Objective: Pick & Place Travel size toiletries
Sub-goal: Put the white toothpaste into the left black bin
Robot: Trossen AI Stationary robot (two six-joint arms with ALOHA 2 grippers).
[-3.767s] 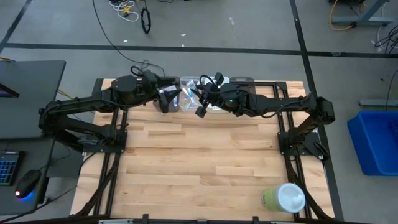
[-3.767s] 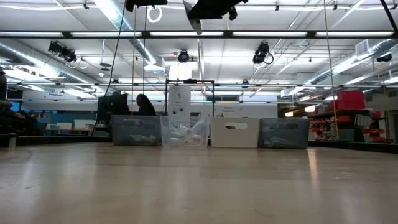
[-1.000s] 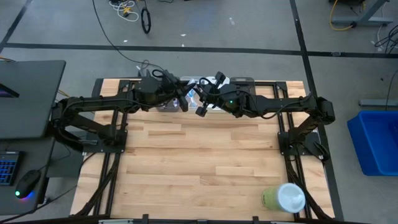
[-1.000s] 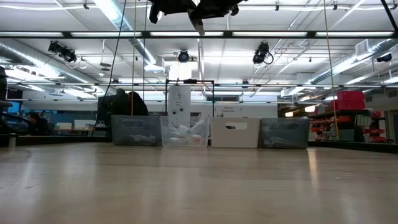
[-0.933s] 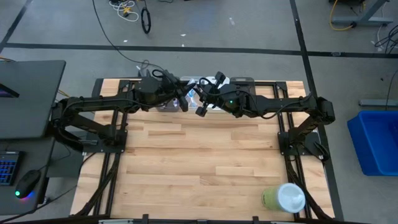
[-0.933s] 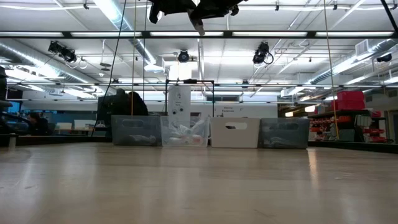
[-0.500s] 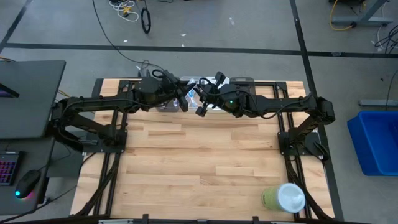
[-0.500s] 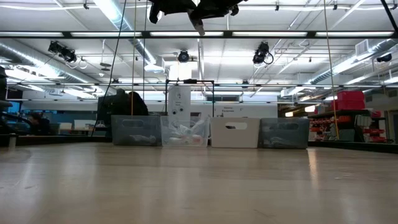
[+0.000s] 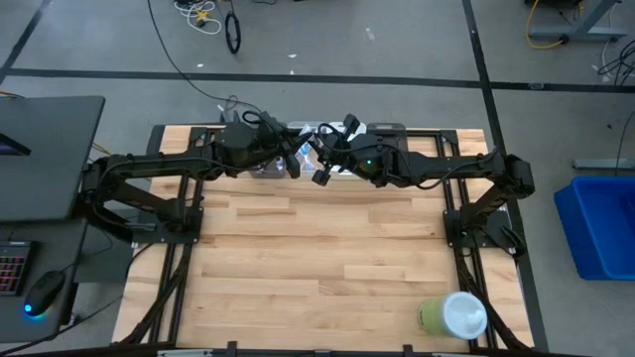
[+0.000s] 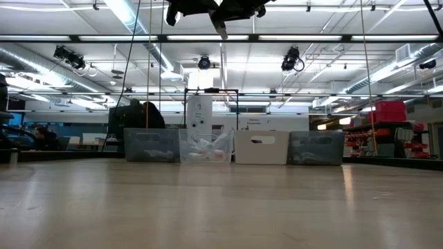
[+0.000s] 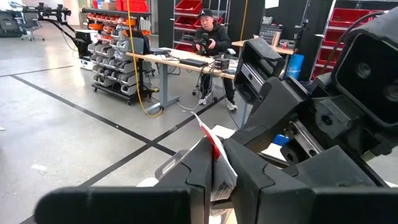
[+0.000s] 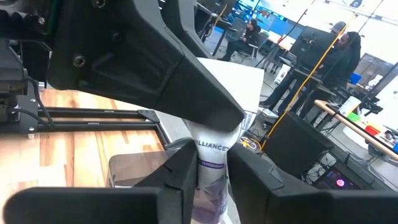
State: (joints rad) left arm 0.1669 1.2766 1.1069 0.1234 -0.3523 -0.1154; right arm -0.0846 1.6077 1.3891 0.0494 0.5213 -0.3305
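Two grippers meet over the far edge of the table (image 9: 317, 258), and we see them pinching the same item. In the right wrist view, the right gripper (image 12: 211, 180) has its fingers (image 12: 183, 171) pressed against either side of a white tube (image 12: 208, 158) with purple print. The left arm's dark fingers clamp the tube's flat end from the side. In the left wrist view, the left gripper (image 11: 217, 180) is closed on that white item, which shows a red edge there. The tube hangs in the air between the two grippers, clear of the tabletop.

From above, the left gripper (image 9: 293, 159) and right gripper (image 9: 319, 165) sit almost touching, directly over a clear bin (image 10: 205, 146) holding the travel size toiletries (image 10: 201, 145). That bin stands in a row along the far edge, with a grey bin (image 10: 151, 145) on one side and a white bin (image 10: 261, 147) and another grey bin (image 10: 315, 147) on the other. Each arm crowds the other; the bins stand well below.

Most of the wooden top nearer the camera is bare. A green-and-white round container (image 9: 451, 315) stands well apart at the near right corner. Beyond the table edges we see a dark desk (image 9: 40, 149) to the left and a blue crate (image 9: 600, 223) on the floor to the right. A seated person (image 11: 208, 37) works at a bench in the room behind.
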